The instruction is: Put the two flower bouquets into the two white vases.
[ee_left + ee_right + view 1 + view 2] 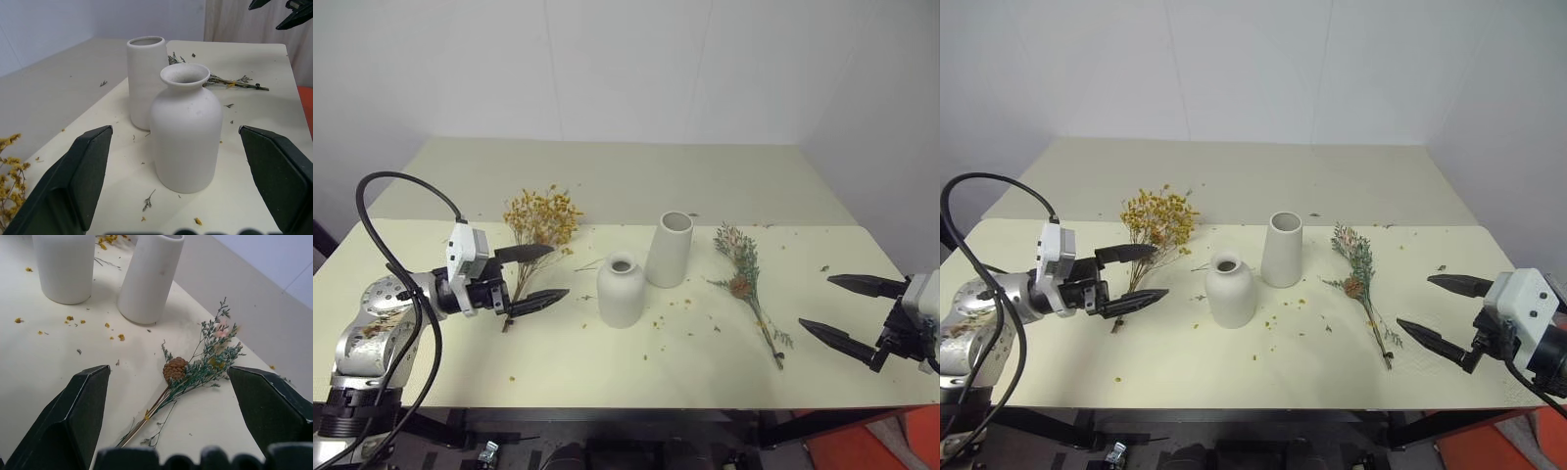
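Two bouquets lie flat on the tabletop [431, 372], neither in a vase. Yellow spray [540, 217] at centre-left, stems running down toward lower left, right beside the left pincer [536, 276], which gapes wide and holds nothing. Pinecone sprig [745, 284] at centre-right, long axis slanting down-right, stem end nearest the right pincer [834, 307], also wide open and empty. Short bottle vase [621, 290] and tall cylinder vase [670, 249] stand upright mid-frame, between the bouquets.

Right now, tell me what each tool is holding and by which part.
Nothing is held. The left tool is open, near the yellow flowers; the right tool is open beside the green sprig. Both bouquets lie on the table.
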`<control>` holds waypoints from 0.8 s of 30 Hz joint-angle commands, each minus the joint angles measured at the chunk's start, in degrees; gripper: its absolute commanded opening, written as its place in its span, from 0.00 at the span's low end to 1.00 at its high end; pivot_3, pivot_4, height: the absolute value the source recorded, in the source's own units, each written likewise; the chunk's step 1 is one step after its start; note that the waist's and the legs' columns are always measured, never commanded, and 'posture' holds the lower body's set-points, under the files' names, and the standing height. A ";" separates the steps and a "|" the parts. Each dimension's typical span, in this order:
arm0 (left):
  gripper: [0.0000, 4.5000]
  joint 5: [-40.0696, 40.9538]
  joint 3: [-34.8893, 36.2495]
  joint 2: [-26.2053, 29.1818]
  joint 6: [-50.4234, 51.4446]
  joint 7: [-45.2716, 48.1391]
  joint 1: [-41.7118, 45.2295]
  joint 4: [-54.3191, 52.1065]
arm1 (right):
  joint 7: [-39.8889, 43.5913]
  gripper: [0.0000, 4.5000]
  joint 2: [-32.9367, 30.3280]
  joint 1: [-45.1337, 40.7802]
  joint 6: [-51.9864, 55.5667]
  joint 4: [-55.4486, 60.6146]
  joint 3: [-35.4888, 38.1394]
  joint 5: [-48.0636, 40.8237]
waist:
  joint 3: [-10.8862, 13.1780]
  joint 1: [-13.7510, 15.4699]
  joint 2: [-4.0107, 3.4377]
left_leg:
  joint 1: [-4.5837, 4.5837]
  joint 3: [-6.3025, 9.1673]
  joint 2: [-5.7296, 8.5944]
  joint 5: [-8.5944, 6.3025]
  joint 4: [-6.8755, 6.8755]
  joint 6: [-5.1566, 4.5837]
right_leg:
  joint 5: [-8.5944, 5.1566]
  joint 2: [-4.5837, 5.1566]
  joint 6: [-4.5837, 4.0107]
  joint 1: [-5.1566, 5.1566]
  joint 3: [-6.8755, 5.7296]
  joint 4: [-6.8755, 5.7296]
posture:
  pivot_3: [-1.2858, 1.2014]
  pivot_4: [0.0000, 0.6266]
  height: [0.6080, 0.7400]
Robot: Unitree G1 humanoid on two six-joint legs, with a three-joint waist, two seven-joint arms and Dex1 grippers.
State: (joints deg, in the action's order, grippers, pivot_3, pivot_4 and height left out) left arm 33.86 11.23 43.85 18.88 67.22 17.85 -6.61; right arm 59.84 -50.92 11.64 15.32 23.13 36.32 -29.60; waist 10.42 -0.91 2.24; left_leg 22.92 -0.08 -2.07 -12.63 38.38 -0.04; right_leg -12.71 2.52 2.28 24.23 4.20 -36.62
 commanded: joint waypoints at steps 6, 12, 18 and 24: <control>1.00 1.33 4.07 1.43 0.88 -2.26 -2.94 -4.18 | 2.06 1.00 -1.92 -0.98 0.94 0.25 1.62 -2.78 | 0.00 -0.09 0.00 | 0.02 0.00 -0.01 0.00 0.00 0.00 | 0.04 0.00 0.07 0.00 0.00 0.02 | 0.52 0.24 1.00; 1.00 1.78 5.42 2.51 1.37 -2.26 -4.70 -5.46 | 2.44 1.00 -1.91 -1.35 0.66 -0.09 0.86 -2.84 | 0.00 0.03 0.00 | 0.00 0.00 -0.01 0.00 0.00 0.00 | -0.12 0.01 -0.21 0.00 0.00 0.00 | 0.52 0.24 1.00; 1.00 0.48 5.74 1.98 1.06 -5.20 -4.67 -6.34 | 2.28 1.00 -1.90 -3.07 0.43 -0.52 -0.62 -2.49 | 0.00 0.07 0.00 | -0.01 0.00 0.00 0.00 0.00 0.00 | -0.15 0.02 -0.26 0.00 0.00 0.00 | 0.52 0.24 1.00; 1.00 -8.82 6.22 -0.59 5.86 -27.41 -2.23 -12.75 | -4.30 1.00 -5.35 -11.07 5.59 4.92 -3.55 -2.52 | 0.01 -0.29 0.00 | 0.00 -0.01 0.00 0.00 0.00 0.00 | 0.07 0.02 0.12 0.01 0.03 -0.01 | 0.52 0.24 1.00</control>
State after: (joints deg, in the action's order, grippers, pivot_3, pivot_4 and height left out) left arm 29.09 16.04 43.40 24.02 46.88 13.76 -15.47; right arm 58.25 -54.40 3.18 19.13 25.02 32.71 -31.75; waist 10.43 -1.20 2.24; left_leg 22.93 -0.09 -2.07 -12.63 38.38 -0.03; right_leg -12.63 2.54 2.41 24.24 4.23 -36.65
